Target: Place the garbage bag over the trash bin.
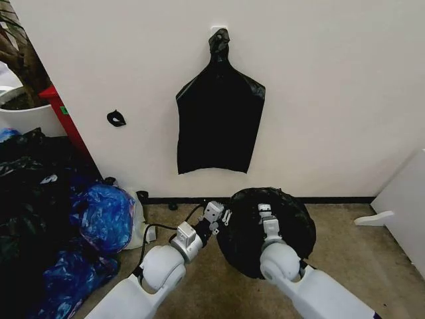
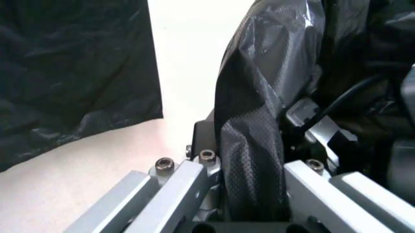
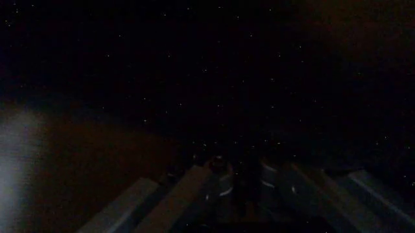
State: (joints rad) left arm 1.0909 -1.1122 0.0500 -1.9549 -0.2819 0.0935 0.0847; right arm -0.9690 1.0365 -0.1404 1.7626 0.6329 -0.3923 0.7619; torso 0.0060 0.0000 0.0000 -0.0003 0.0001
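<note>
**Bag on the bin, both arms at the rim**

Over on the left sit the blue plastic bags [image 1: 103,216], well apart from the action. Moving in, the left gripper [image 1: 214,214] is at the left edge of the garbage bag [image 1: 265,229], and the left wrist view shows its fingers [image 2: 172,187] clenched on a fold of the black film. The bag covers the trash bin entirely (the white bin itself is hidden under the plastic), on the floor near the wall, below the flat black bag bundle [image 1: 218,126] hanging there. To the right, the right gripper [image 1: 265,216] reaches down over the bag's top; its fingers are closed.

My call: pull the film down evenly on both sides, gently, since it should tear easily. No brand, label or writing is readable anywhere.
</note>
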